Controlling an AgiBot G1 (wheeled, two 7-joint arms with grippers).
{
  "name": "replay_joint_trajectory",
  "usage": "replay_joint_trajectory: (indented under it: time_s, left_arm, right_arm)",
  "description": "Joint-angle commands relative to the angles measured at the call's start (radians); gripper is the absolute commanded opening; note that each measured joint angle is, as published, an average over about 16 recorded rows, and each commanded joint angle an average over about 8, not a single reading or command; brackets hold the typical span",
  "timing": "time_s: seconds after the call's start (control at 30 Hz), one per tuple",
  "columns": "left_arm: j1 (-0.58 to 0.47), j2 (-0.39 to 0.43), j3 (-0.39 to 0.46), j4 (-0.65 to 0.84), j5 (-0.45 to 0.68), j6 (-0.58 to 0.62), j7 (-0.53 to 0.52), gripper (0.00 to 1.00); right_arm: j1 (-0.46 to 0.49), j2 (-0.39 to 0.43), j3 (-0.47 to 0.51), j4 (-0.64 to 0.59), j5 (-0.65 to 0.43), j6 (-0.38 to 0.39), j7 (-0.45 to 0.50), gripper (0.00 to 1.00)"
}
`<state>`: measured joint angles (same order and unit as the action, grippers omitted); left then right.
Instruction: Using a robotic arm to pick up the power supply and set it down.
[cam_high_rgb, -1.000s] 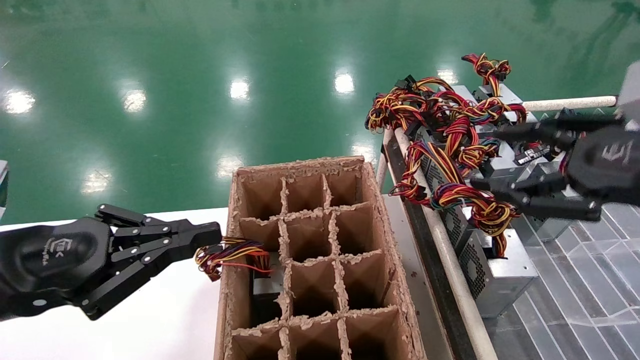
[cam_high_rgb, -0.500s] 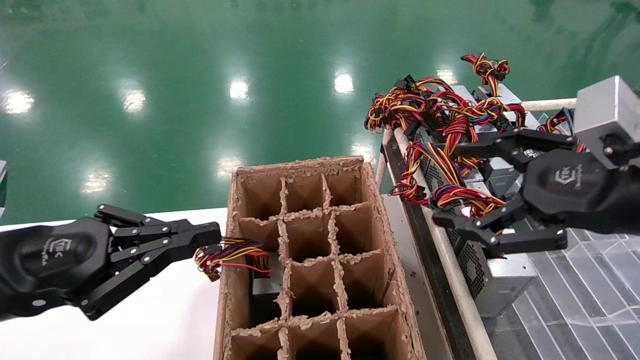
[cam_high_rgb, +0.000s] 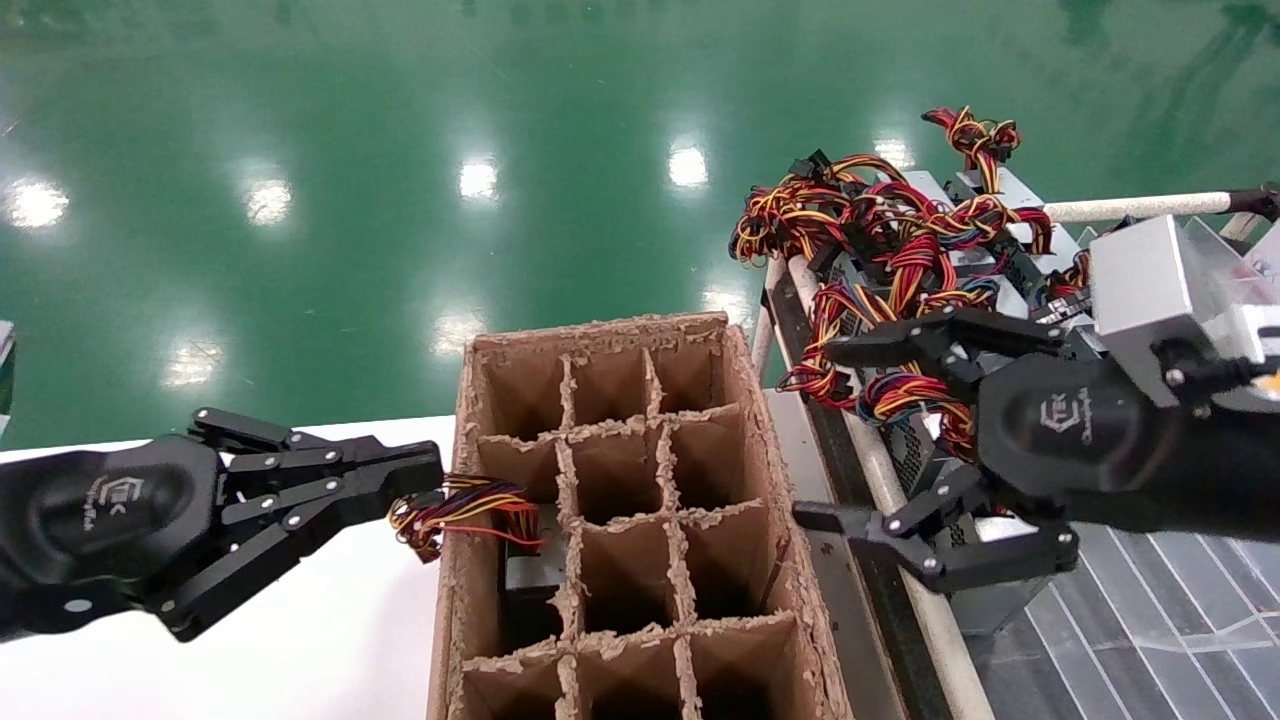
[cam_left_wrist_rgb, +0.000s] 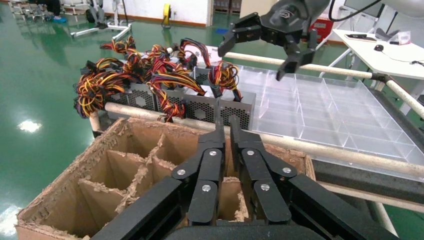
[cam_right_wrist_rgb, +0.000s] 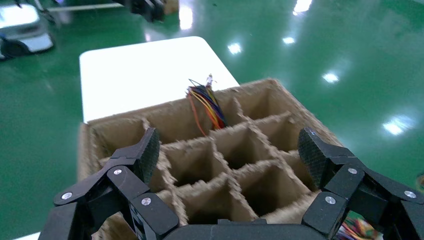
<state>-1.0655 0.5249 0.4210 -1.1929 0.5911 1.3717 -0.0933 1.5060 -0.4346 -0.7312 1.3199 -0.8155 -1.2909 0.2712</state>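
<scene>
**Right end effector spread wide between box and rack**

A glossy green floor (cam_high_rgb: 400, 150) lay behind a white table (cam_high_rgb: 330, 640) that carried a brown cardboard box divided into open cells (cam_high_rgb: 640, 480). The silver-grey metal power supply (cam_high_rgb: 530, 575) sat down inside a cell on the box's left side, in the third row back, its red, yellow and black wire bundle (cam_high_rgb: 455, 510) spilling over the left wall. The left end effector (cam_high_rgb: 425, 470) hovered beside that wall, fingers clenched together, tips just beside the wires. The right end effector (cam_high_rgb: 830, 435) hung over the box's right edge, released and empty. To the right, a railed rack (cam_high_rgb: 900, 540) held other silver boxes with tangled wires (cam_high_rgb: 890, 240) beside clear plastic trays (cam_high_rgb: 1160, 590).
</scene>
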Motion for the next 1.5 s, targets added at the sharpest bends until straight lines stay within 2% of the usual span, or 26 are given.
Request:
replay_joint_trajectory:
  time_s: [0.03, 1.03, 1.2, 1.5]
  left_arm:
    - [0.000, 0.000, 0.000, 0.000, 0.000, 0.000, 0.000, 1.00]
    - [0.000, 0.000, 0.000, 0.000, 0.000, 0.000, 0.000, 1.00]
    - [0.000, 0.000, 0.000, 0.000, 0.000, 0.000, 0.000, 1.00]
    - [0.000, 0.000, 0.000, 0.000, 0.000, 0.000, 0.000, 1.00]
  right_arm:
    - [-0.029, -0.012, 0.031, -0.002, 0.006, -0.014, -0.006, 1.00]
    - [-0.434, -0.177, 0.454, -0.036, 0.085, -0.205, -0.084, 1.00]
    - [-0.463, -0.189, 0.484, -0.038, 0.090, -0.218, -0.089, 1.00]
    - [-0.449, -0.184, 0.470, -0.038, 0.091, -0.213, -0.086, 1.00]
